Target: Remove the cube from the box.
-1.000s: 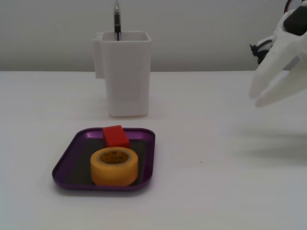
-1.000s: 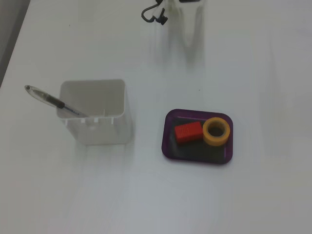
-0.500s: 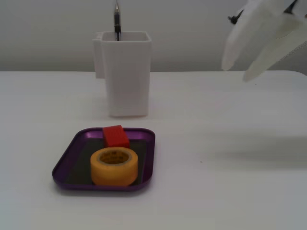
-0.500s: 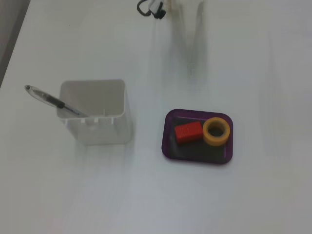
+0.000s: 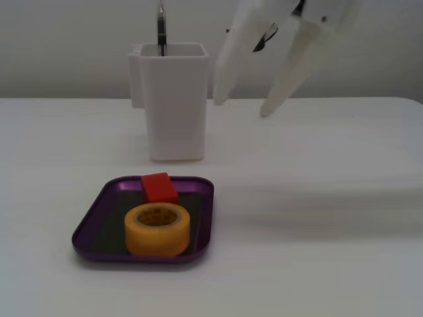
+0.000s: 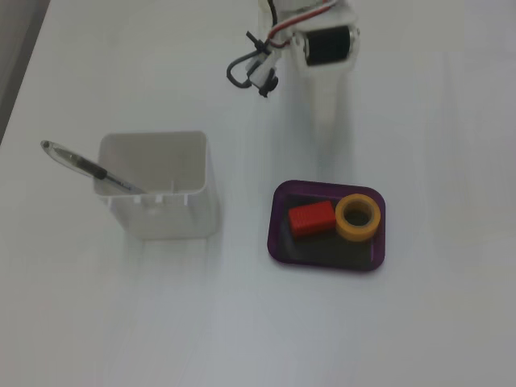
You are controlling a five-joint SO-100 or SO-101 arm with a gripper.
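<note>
Cube (image 5: 159, 187) sits in box (image 5: 92, 218), touching tape roll (image 5: 157, 228) on the side toward white cup (image 5: 174, 99). Gripper (image 5: 242, 109) part open, hovering beside cup, well apart from box. Cube looks rigid, light, smooth-faced; grip the two free side faces, avoid roll.

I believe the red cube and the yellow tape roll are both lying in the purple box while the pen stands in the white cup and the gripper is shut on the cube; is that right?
Not quite: the gripper is open and holds nothing, hanging above the table, as a fixed view shows. The cube and yellow tape roll do lie in the box, and the pen stands in the white cup.
</note>
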